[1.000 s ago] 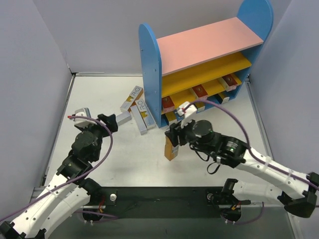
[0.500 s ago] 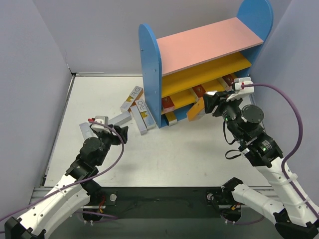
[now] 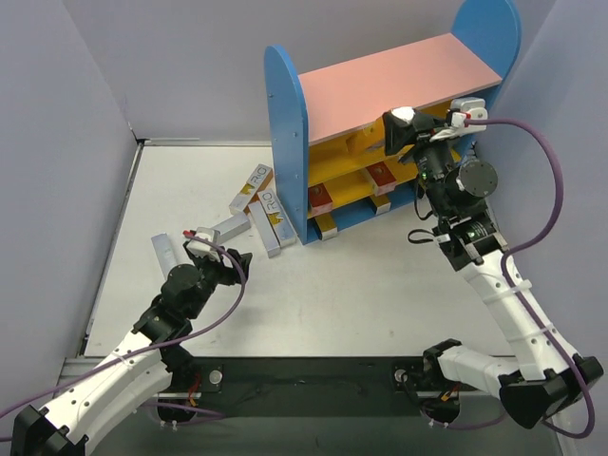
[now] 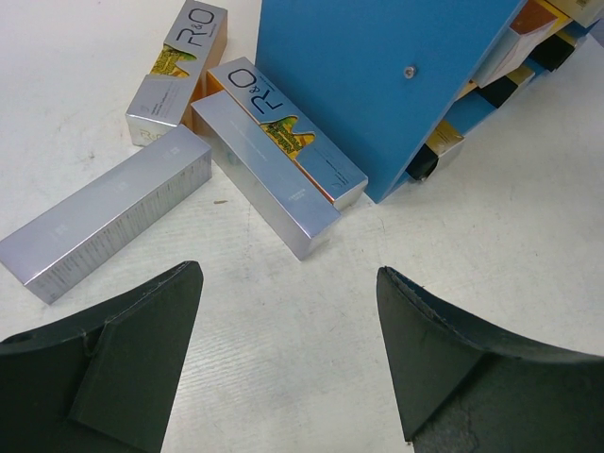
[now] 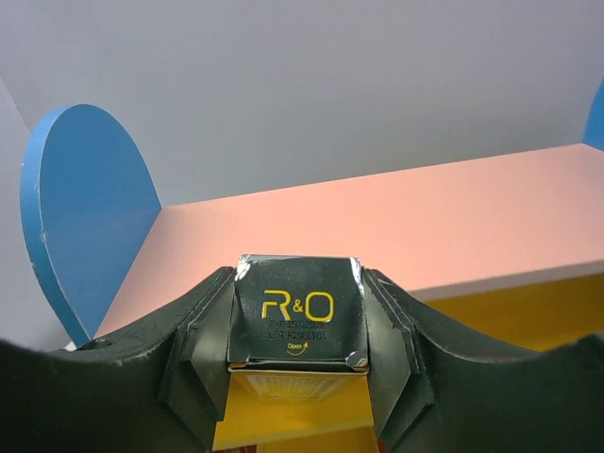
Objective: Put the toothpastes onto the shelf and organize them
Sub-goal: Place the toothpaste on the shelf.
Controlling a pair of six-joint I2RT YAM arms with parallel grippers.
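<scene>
Right gripper (image 3: 399, 128) clamps a black-ended cardboard toothpaste box (image 5: 297, 311) end-on at the blue-sided wooden shelf (image 3: 399, 81), apparently to slide it in lengthwise; left gripper (image 4: 288, 274) waits left of it, jaws apart.

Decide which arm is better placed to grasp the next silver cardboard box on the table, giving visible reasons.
Left: the left fingers, open, face the silver cardboard boxes; the right fingers clamp a black-ended cardboard box at the pink-topped wooden shelf.
</scene>
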